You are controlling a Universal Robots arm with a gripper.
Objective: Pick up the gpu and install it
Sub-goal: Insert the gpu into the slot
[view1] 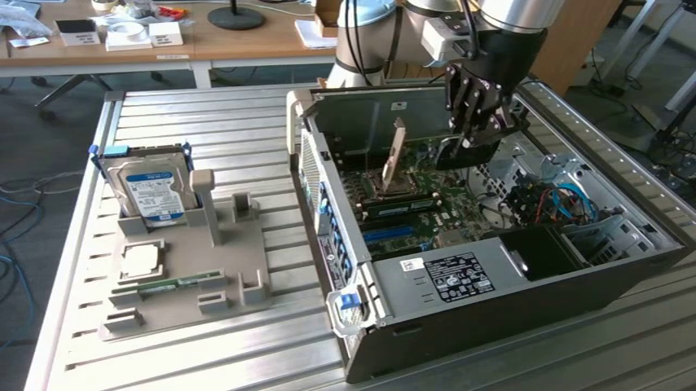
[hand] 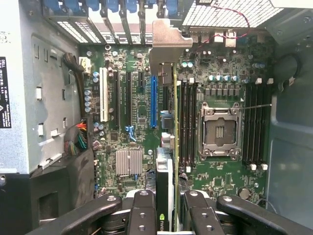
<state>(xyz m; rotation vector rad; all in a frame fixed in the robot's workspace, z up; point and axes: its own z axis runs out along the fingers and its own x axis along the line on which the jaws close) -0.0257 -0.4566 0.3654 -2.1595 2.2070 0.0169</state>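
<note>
- Dark, flat gpu point(hand: 165, 176) clamped edge-on between the fingers point(hand: 143, 213) of the gripper point(hand: 168, 215); grip taken at the end away from the bracket.
- Silver bracket point(hand: 166, 44) at the far end of the card, pointing at the rear wall of the case and its row of blue-tabbed slot covers point(hand: 112, 7).
- In the exterior view, gripper point(view1: 475, 134) lowered inside the open case point(view1: 326, 269), with the gpu point(view1: 455, 155) hanging below it over the green motherboard point(view1: 419, 204).
- Not seated, by the look of it: card appears to sit above the board, apart from any slot.
- Key relation: long axis of the card parallel to the long blue slot point(hand: 154, 100), bracket end matching the slot's rear-wall end.
- Offset sideways: card edge lies just beside the blue slot, on the side toward the memory slots point(hand: 188, 122) and the CPU socket point(hand: 220, 132), not over the slot.
- No visible twist between card and slot; judged misalignment lateral only.
- Risk, as a judgement: bracket close to the rear-wall openings, likely to catch if low or skewed.
- Outside the case, on the ribbed metal tabletop point(view1: 185, 114): grey holder point(view1: 234, 269) carrying the blue-labelled hard drive point(view1: 152, 191) and a green memory stick point(view1: 174, 283), well apart from the gripper.
</note>
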